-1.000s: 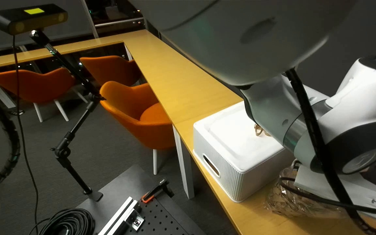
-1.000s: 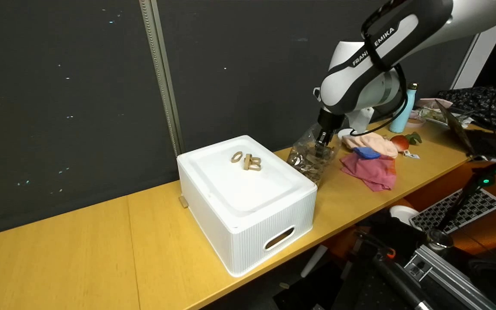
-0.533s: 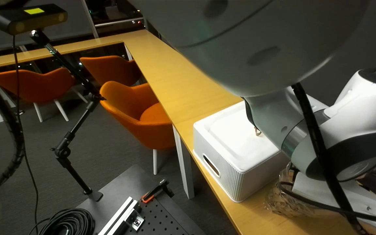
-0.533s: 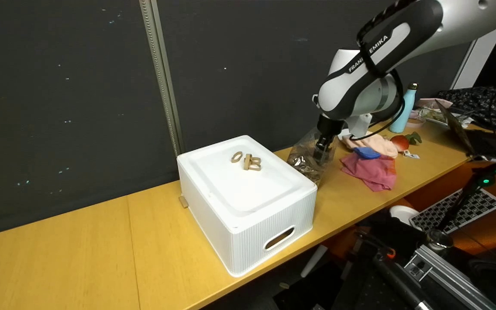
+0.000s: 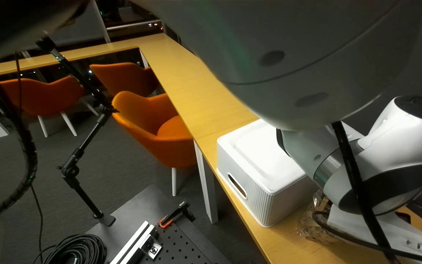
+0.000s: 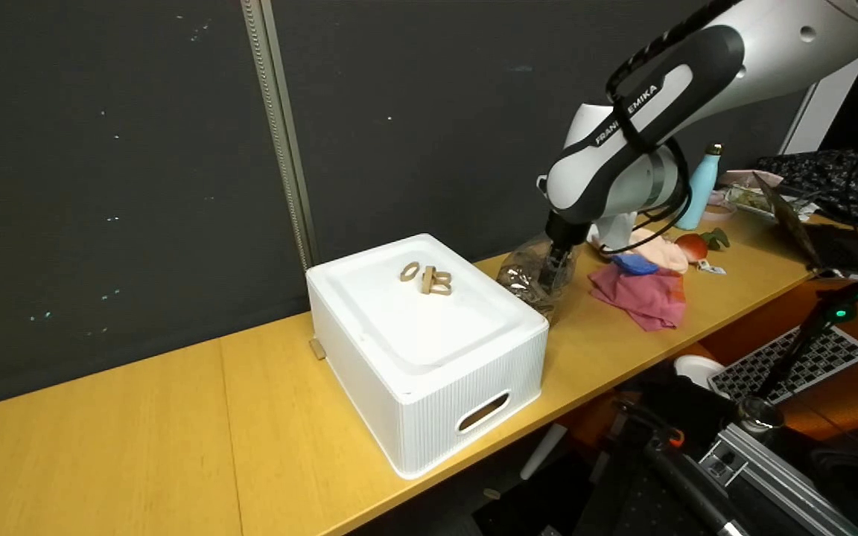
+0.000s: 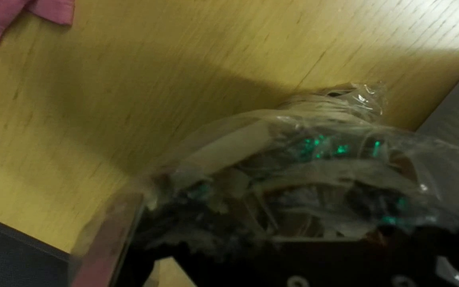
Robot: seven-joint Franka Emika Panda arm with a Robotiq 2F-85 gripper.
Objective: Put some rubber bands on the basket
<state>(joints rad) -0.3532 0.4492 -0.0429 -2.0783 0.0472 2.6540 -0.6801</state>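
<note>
The white basket (image 6: pixel 466 387) stands on the table with a flat face up and its handle slot toward the table's front edge. Several tan rubber bands (image 6: pixel 436 281) lie on that face; in an exterior view the arm hides them from above the basket (image 5: pixel 255 157). Beside the basket is a clear plastic bag (image 6: pixel 522 279) with many more bands. My gripper (image 6: pixel 549 278) points down inside this bag, apart from the basket. In the wrist view, tan rubber bands (image 7: pixel 233 147) show through crinkled plastic. Plastic and shadow hide my fingertips, so their spacing is unclear.
A tan piece (image 6: pixel 317 348) lies on the table by the basket's back corner. Beyond the bag are a pink cloth (image 6: pixel 645 298), a blue item (image 6: pixel 634 263), a peach cloth (image 6: pixel 656 249) and a light blue bottle (image 6: pixel 699 190). A dark wall (image 6: pixel 429 149) runs behind.
The arm has come down, bringing my gripper lower in the bag. The bag's upper part has sunk and bulged. The bands on the basket lie unchanged, though the arm now covers them in an exterior view.
</note>
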